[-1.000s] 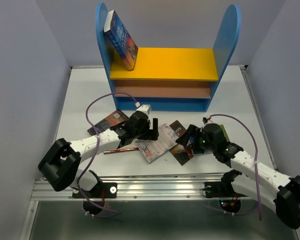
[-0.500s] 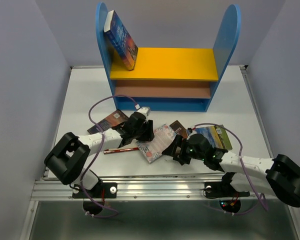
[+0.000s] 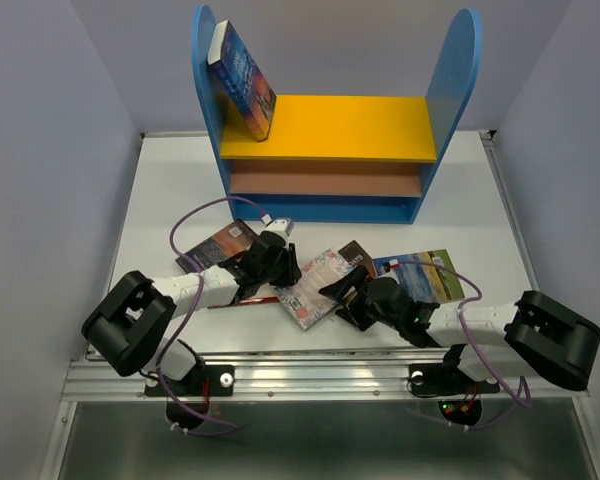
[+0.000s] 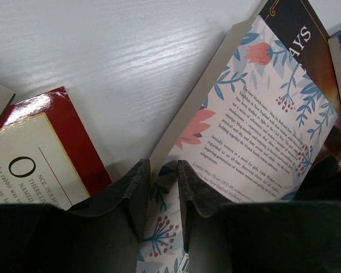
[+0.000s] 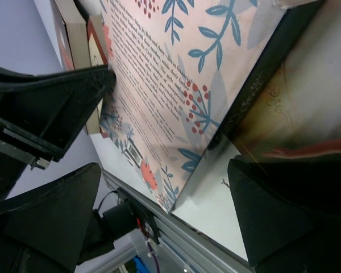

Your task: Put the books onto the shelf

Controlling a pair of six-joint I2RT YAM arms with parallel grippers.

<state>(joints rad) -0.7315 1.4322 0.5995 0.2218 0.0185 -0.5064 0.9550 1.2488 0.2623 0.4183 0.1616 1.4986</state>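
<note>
My left gripper [image 4: 163,170] pinches narrow on the edge of the pale floral book [image 4: 261,125], flat on the table [image 4: 102,57] beside the red-bordered book [image 4: 40,153]; my right gripper [image 5: 165,170] gapes wide at its other side; the shelf [image 3: 330,125] stands well beyond, one blue book [image 3: 242,75] leaning on its yellow board.

We count six books in all. One, the blue-orange book [image 3: 242,80], is on the shelf [image 3: 340,125]. Five lie on the tabletop [image 3: 170,190]: a dark red-brown book [image 3: 217,243], a red-bordered white book [image 4: 40,159], a pale floral book [image 3: 315,285], a dark brown book [image 3: 354,255] and a landscape book [image 3: 432,270]. We count one shelf with two boards. There are two arms, each ending in one claw: the left claw [image 4: 162,185] and the right claw [image 3: 348,296].
</note>
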